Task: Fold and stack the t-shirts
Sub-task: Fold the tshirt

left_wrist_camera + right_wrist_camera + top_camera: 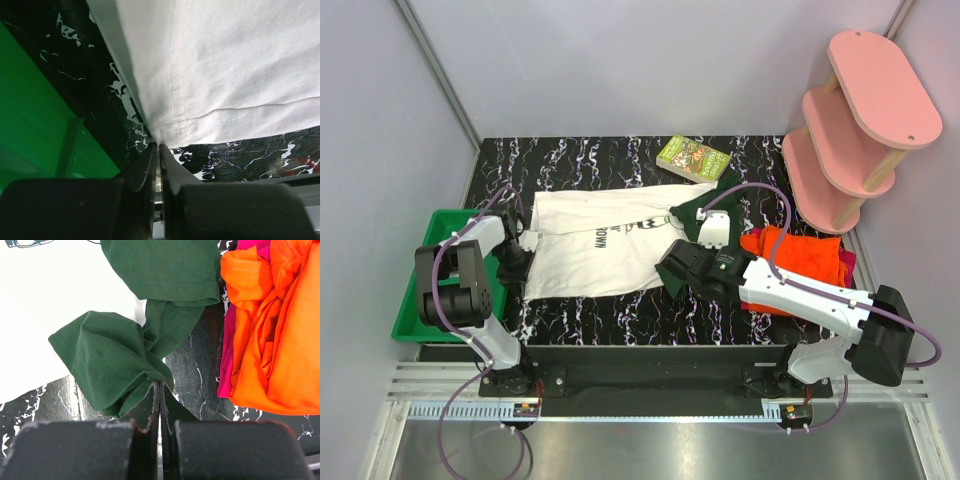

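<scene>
Cream shirt [600,250] flat mid-bench [620,160], long axis left to right between my arms: left fingers [156,160] pinch its hem corner near the left edge, right fingers [159,396] pinch its green sleeve [115,355] beside the orange shirt [280,340].

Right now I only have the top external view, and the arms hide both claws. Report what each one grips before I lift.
Observer: The left claw is shut on the hem edge of the cream-white t-shirt.
Operator: Now the right one.
Observer: The right claw is shut on that shirt's dark green sleeve, which is bunched at its tips.
Operator: Check the pile beside it.
Observer: A magenta t-shirt peeks out from under the orange t-shirt, along the edge facing the sleeve.
</scene>
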Controlling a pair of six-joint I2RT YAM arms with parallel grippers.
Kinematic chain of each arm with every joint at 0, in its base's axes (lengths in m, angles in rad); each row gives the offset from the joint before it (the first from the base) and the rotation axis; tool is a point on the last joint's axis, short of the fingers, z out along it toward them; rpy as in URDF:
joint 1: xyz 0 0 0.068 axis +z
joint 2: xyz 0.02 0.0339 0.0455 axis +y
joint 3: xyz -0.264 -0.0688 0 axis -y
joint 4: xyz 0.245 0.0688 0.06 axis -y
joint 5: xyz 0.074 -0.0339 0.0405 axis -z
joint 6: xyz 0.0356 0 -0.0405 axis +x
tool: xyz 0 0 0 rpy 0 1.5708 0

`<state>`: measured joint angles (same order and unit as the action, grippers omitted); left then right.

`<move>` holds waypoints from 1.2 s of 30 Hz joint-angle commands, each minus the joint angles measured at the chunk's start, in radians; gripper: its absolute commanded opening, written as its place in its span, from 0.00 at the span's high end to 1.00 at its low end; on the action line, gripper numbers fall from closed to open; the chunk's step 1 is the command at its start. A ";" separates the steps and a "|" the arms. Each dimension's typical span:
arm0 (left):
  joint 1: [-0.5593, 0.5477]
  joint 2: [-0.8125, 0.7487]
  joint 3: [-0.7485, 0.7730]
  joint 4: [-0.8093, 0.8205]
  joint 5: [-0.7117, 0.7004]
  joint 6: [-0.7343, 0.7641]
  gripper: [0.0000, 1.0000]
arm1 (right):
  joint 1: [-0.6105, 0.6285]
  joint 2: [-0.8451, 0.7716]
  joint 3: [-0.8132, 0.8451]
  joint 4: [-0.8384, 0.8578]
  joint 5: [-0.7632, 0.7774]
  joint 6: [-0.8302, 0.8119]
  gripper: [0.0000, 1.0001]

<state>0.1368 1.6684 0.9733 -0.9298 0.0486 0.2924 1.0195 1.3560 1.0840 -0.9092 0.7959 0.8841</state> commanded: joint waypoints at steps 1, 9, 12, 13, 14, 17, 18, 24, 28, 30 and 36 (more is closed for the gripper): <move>0.006 -0.035 0.024 -0.007 -0.021 0.011 0.98 | 0.008 -0.017 0.002 0.023 0.035 -0.007 1.00; 0.012 -0.157 0.031 -0.010 0.017 0.014 1.00 | 0.008 -0.052 -0.013 0.024 0.042 -0.001 1.00; 0.011 -0.219 0.044 -0.018 0.056 0.011 1.00 | 0.008 -0.054 -0.027 0.026 0.035 0.012 1.00; 0.011 -0.226 0.048 -0.020 0.063 0.011 1.00 | 0.010 -0.054 -0.032 0.026 0.032 0.015 1.00; 0.009 -0.237 0.053 -0.030 0.080 0.011 1.00 | 0.010 -0.054 -0.033 0.027 0.029 0.016 1.00; 0.009 -0.269 0.051 -0.046 0.100 0.014 1.00 | 0.010 -0.057 -0.041 0.033 0.028 0.018 1.00; 0.012 -0.288 0.051 -0.047 0.097 0.014 1.00 | 0.010 -0.058 -0.044 0.033 0.028 0.016 1.00; 0.011 -0.326 0.053 -0.052 0.103 0.021 1.00 | 0.010 -0.075 -0.062 0.035 0.029 0.016 1.00; 0.011 -0.314 0.056 -0.041 0.103 0.005 1.00 | 0.010 -0.087 -0.065 0.035 0.023 0.013 1.00; 0.011 -0.349 0.053 -0.023 0.105 -0.001 1.00 | 0.010 -0.101 -0.071 0.032 0.025 0.007 1.00; 0.012 -0.538 0.024 0.049 0.128 0.008 1.00 | 0.010 -0.155 -0.078 0.001 0.045 -0.014 1.00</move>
<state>0.1413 1.2640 0.9947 -0.9485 0.1425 0.2958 1.0206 1.2495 0.9981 -0.8886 0.7956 0.8745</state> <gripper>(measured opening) 0.005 0.010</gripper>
